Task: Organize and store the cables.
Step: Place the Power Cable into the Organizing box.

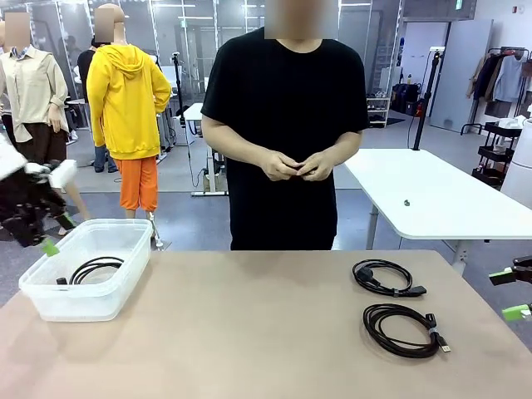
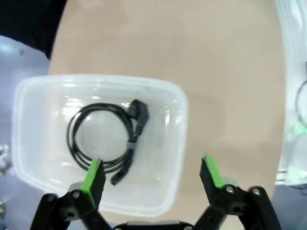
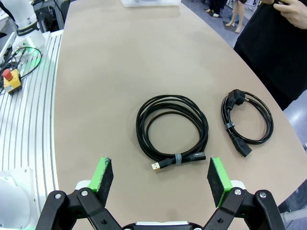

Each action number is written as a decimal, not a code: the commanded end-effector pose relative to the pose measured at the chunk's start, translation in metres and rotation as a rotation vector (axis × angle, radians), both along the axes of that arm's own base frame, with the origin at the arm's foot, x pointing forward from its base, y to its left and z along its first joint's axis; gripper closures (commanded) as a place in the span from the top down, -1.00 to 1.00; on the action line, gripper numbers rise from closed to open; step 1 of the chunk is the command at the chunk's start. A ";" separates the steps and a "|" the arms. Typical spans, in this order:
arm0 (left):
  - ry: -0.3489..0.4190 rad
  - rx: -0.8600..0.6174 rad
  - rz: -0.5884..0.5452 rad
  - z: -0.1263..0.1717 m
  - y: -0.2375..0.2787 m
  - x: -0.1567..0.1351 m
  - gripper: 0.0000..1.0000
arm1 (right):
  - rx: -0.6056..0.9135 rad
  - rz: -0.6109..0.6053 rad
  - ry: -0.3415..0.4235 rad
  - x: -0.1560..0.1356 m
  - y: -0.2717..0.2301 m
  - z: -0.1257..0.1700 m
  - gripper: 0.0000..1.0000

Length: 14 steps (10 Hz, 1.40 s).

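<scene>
A coiled black cable (image 2: pixel 103 139) with a dark plug lies inside the clear plastic bin (image 2: pixel 178 103). My left gripper (image 2: pixel 152 172) hovers open above the bin's near side, with nothing between its green pads. In the front view the bin (image 1: pixel 50 303) sits at the table's left, the cable (image 1: pixel 96 268) inside it. Two more coiled cables lie on the table at the right: one with a silver-tipped plug (image 3: pixel 172 127) (image 1: pixel 403 329) and one with a chunky dark plug (image 3: pixel 247 120) (image 1: pixel 385 278). My right gripper (image 3: pixel 159 176) (image 1: pixel 509 294) hangs open, just short of the silver-tipped one.
A person in a black shirt stands at the far edge with both hands (image 1: pixel 295 166) joined in front of the body, away from the table top. A white table (image 1: pixel 432 195) stands behind at the right. A yellow emergency-stop box (image 3: pixel 12 79) lies off the table beside my left arm's base.
</scene>
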<state>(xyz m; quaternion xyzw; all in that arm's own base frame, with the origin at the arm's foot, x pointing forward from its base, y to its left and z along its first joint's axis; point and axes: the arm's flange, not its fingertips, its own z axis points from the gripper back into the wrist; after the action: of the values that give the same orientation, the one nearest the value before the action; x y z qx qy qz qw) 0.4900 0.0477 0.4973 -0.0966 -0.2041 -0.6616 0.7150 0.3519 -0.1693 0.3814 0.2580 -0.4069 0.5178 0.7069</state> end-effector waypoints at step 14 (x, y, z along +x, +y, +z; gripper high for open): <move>-0.110 -0.391 0.037 -0.039 0.047 -0.139 1.00 | 0.009 -0.003 -0.019 0.000 0.002 0.000 1.00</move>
<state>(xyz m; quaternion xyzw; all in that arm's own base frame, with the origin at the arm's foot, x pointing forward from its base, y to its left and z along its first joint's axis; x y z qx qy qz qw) 0.3491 0.0956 0.4574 -0.1930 -0.3690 -0.6008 0.6824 0.3519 -0.1693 0.3814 0.2581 -0.4073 0.5174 0.7069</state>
